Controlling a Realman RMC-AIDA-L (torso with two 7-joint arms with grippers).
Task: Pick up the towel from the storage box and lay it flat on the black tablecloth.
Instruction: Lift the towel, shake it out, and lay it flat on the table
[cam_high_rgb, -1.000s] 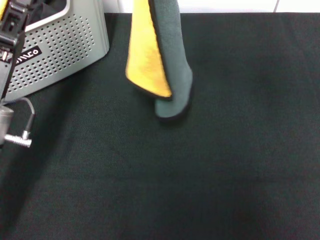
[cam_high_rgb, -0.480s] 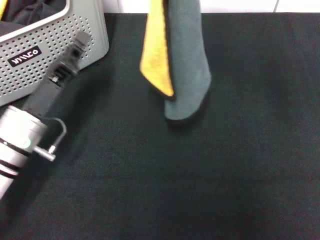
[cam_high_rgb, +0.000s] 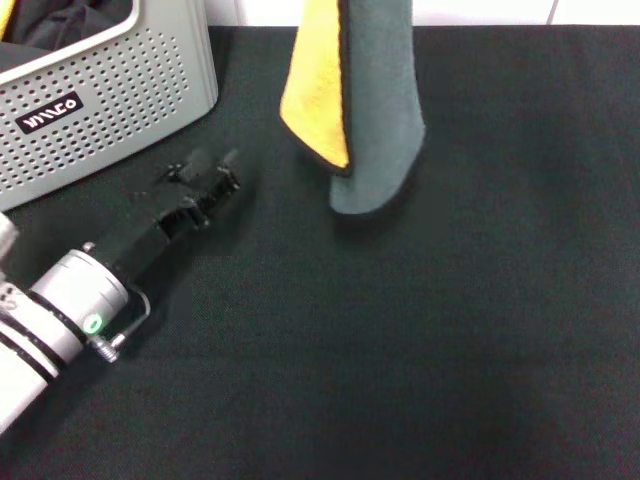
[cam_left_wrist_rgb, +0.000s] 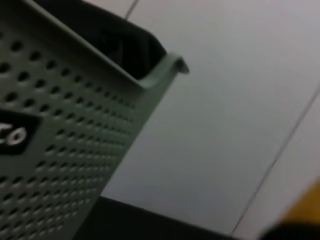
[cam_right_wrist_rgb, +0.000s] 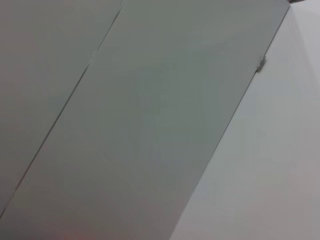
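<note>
Across the black tablecloth (cam_high_rgb: 420, 340) the towel (cam_high_rgb: 375, 110) hangs folded, clear of the storage box (cam_high_rgb: 110, 100), held from above out of view; laying it flat is the step in hand, likely needing a lower corner caught. Left gripper (cam_high_rgb: 205, 180) reaches low toward it, fingers narrowly parted. Right gripper is unseen.

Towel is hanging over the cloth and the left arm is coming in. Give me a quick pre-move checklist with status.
1. Towel out of the storage box: ok.
2. Towel hanging folded, yellow face beside grey face, not spread: not ok for laying flat.
3. Towel's lower end on the black tablecloth: cannot tell.
4. Left gripper over the tablecloth, apart from the towel: ok.
5. What holds the towel's top: out of frame, cannot tell.
6. Right gripper: not in view.
</note>
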